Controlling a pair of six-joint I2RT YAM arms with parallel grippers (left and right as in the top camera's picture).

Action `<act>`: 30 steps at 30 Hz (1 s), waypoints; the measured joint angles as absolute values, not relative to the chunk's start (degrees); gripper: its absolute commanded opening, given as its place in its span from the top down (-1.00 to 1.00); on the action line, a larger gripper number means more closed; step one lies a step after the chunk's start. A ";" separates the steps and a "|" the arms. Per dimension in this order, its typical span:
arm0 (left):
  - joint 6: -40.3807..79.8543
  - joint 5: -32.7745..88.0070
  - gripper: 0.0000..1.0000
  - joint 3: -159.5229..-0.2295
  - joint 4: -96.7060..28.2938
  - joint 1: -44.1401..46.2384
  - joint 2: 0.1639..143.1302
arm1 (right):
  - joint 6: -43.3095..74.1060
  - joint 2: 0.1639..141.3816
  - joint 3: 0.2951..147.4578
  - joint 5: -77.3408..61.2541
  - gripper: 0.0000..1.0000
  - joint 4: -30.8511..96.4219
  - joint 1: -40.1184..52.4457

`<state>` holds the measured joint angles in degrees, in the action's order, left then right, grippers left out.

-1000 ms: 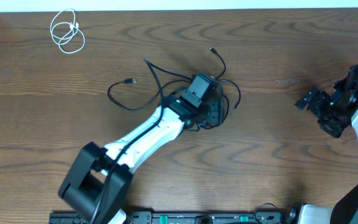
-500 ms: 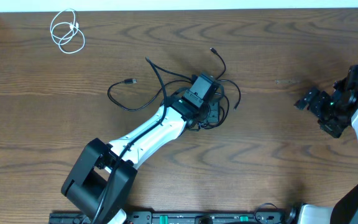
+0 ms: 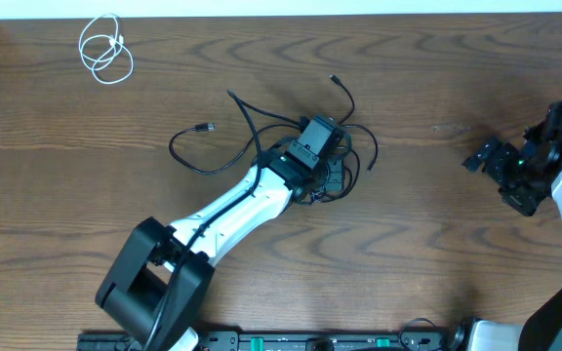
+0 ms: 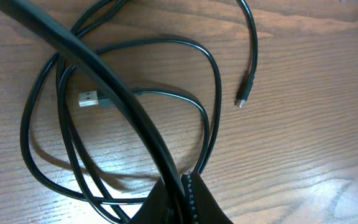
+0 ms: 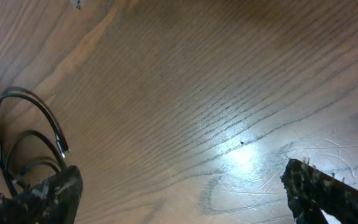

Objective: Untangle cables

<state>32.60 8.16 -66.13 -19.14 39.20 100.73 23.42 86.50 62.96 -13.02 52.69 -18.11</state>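
Two black cables lie tangled at the table's middle, their loops crossing under my left wrist. In the left wrist view one black cable runs from the top left down into my left gripper, which is shut on it. A USB plug and a small plug tip lie loose among the loops. From overhead my left gripper is mostly hidden by its wrist. The white cable lies coiled at the far left corner. My right gripper stands open at the right, its fingers wide apart over bare wood.
The right wrist view catches black cable loops at its left edge, well away from that gripper. A pale wall strip borders the table's far edge. My left arm slants across the front left of the table.
My left gripper has closed on a black cable in the tangle, and the left arm has shifted slightly. The right arm has not moved.
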 measured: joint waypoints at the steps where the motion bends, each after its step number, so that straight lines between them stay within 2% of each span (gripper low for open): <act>1: 32.60 8.19 0.85 -66.13 -19.14 39.20 100.09 | 23.42 86.50 62.96 -13.02 -0.98 52.69 -18.11; 7: 33.45 7.68 0.85 -66.83 -14.44 39.16 85.01 | 23.42 86.50 62.96 -13.02 -0.99 52.69 -18.11; 14: 34.54 7.33 0.85 -68.14 7.79 38.11 66.39 | 23.42 86.50 62.96 -12.97 -0.99 52.71 -18.11; 23: 34.57 7.11 0.85 -68.16 33.41 30.33 63.20 | 23.42 86.50 62.96 -12.88 -0.99 52.66 -18.11; 30: 35.03 7.11 0.85 -68.16 32.40 26.61 63.40 | 23.42 86.50 62.96 -12.97 -0.99 52.69 -18.11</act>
<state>35.03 7.11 -68.16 32.40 26.61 63.40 23.42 86.50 62.96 -12.97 52.69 -18.11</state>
